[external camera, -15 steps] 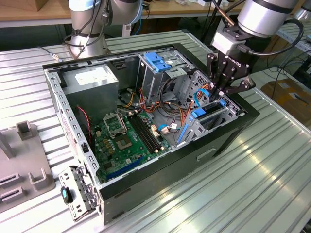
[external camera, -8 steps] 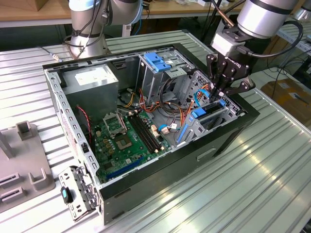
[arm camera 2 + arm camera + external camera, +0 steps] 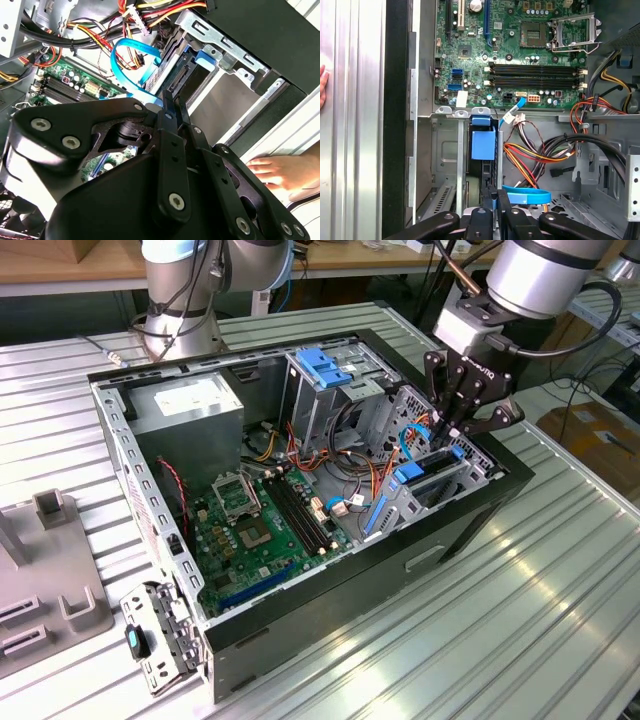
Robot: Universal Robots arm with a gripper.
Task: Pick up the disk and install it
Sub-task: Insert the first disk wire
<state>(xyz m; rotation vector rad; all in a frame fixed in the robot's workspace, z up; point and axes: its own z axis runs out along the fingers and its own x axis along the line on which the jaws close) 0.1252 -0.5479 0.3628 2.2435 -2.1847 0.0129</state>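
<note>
One open computer case (image 3: 400,570) lay on the ribbed metal tabletop (image 3: 520,640). In its front drive bay one disk (image 3: 483,145) stood on edge in its blue carrier, near one loose blue data cable (image 3: 525,196). One of the two arms hung over that bay with its hand (image 3: 449,440) pointing down into it, the two fingers pressed almost together and pinching the disk's upper blue edge, while one person's fingers (image 3: 265,172) rested on the tabletop just outside the case.
</note>
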